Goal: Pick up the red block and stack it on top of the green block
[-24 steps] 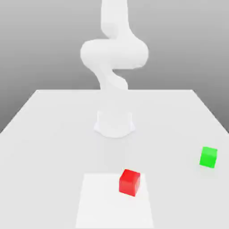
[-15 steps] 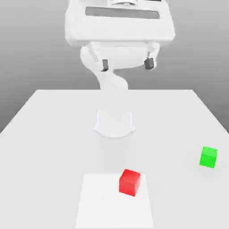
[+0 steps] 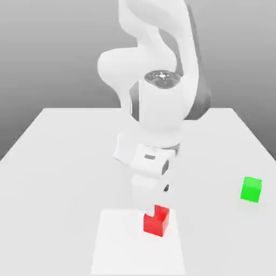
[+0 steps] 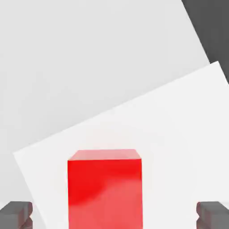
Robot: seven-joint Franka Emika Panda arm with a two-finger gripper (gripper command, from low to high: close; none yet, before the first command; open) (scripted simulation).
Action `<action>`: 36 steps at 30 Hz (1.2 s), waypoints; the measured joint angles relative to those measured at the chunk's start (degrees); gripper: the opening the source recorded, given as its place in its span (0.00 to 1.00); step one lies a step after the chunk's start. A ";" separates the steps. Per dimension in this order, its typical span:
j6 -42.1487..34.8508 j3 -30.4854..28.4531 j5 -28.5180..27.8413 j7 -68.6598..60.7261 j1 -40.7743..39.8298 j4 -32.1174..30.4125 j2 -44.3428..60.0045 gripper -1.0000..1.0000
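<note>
In the exterior view, the big white arm bends over and reaches down to the counter. Its hand is low, right by the red block. 1 fingertip hides a bit of the block's top. The red block is a shiny little cube, sitting a bit crooked on a white square, near the square's edge on the exterior view's right. The green block is a plain bright cube, well apart from the red 1, over on the exterior view's right.

In the hand view, the 2 dark fingers are wide open, with 1 on each side of the red block and space between. They hold nothing. The block's big face is bright red with a paler patch, and 1 thin side looks pinker.
</note>
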 joint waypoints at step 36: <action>-9.26 14.92 -1.22 -8.35 20.94 3.34 -5.37 0.00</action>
